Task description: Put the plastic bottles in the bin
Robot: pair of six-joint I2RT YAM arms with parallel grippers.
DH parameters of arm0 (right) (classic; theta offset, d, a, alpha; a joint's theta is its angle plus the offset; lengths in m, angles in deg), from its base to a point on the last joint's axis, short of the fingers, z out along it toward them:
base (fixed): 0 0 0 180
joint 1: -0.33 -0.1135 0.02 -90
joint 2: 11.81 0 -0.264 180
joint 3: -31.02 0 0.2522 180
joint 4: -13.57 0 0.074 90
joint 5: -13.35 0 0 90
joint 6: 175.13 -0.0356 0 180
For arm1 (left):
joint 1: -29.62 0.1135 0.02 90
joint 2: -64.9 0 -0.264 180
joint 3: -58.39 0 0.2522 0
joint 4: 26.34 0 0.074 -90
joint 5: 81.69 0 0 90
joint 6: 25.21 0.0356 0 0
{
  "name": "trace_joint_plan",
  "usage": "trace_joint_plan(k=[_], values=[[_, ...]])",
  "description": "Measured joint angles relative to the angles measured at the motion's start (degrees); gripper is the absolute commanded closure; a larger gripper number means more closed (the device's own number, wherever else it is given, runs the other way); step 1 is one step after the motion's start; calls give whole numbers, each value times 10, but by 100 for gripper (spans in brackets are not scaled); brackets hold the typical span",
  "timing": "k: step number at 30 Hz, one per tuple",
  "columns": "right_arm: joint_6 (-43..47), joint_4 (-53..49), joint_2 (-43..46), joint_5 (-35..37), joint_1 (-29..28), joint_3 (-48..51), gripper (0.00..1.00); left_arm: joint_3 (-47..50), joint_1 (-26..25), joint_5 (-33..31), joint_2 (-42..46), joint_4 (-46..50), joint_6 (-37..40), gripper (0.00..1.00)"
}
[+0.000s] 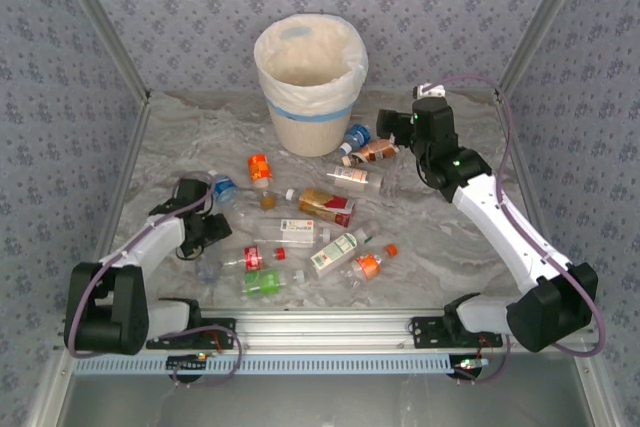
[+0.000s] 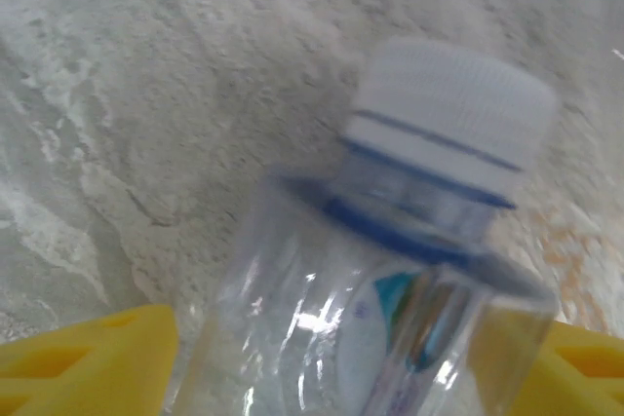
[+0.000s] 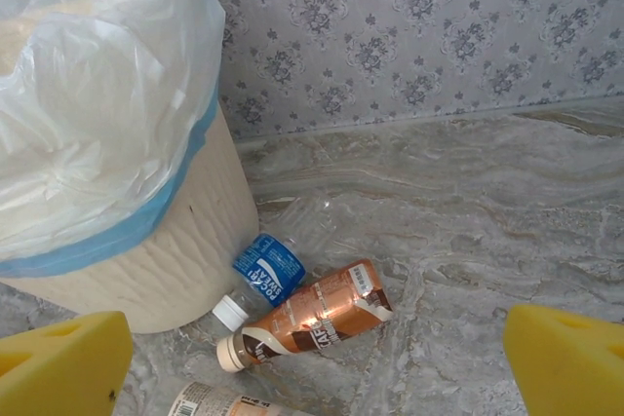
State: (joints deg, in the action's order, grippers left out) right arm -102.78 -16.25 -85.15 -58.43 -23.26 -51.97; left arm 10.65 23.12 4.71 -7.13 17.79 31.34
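The bin (image 1: pixel 312 123), cream-white with a light blue band and a white liner, stands at the back centre. Several plastic bottles lie scattered in front of it. My left gripper (image 1: pixel 210 212) is closing on a clear bottle (image 2: pixel 370 319) with a white cap and a blue label. That bottle fills the gap between the yellow fingers (image 2: pixel 88 362). My right gripper (image 1: pixel 392 127) is open and hovers by the bin (image 3: pixel 146 260), above a brown bottle (image 3: pixel 317 317) and a blue-labelled bottle (image 3: pixel 265 270) that lie against the bin's foot.
More bottles lie mid-table: orange-labelled (image 1: pixel 259 167), white-labelled (image 1: pixel 355 177), brown-red (image 1: pixel 327 205), white-and-red (image 1: pixel 298 231), green-and-white (image 1: pixel 335 252), orange (image 1: pixel 366 266), green (image 1: pixel 263 282). A bottle with an orange cap (image 1: pixel 391 248) lies to the right. Patterned walls enclose the table.
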Motion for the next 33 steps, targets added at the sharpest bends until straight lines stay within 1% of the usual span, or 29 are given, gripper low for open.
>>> trace_joint_plan(k=[5,10,16,19,21,23,25,26,33], values=[[0,0,9,10,0,0,0,-8,0,-38,-12,-4,-10,39],[0,-1,14,16,1,0,0,-12,4,-64,-10,-6,-18,48],[0,4,21,24,1,7,0,-12,10,-87,14,-5,-24,64],[0,4,33,30,1,26,0,-12,12,-99,37,-4,-24,67],[0,5,38,35,1,36,0,-12,14,-108,55,-2,-24,75],[-1,5,42,38,1,46,0,-13,16,-119,74,2,-24,88],[-2,5,45,42,1,52,0,-17,19,-131,88,10,-24,97],[-2,5,47,44,1,54,0,-20,20,-137,94,15,-24,100],[-7,14,67,50,2,71,0,-52,23,-149,140,38,-38,100]])
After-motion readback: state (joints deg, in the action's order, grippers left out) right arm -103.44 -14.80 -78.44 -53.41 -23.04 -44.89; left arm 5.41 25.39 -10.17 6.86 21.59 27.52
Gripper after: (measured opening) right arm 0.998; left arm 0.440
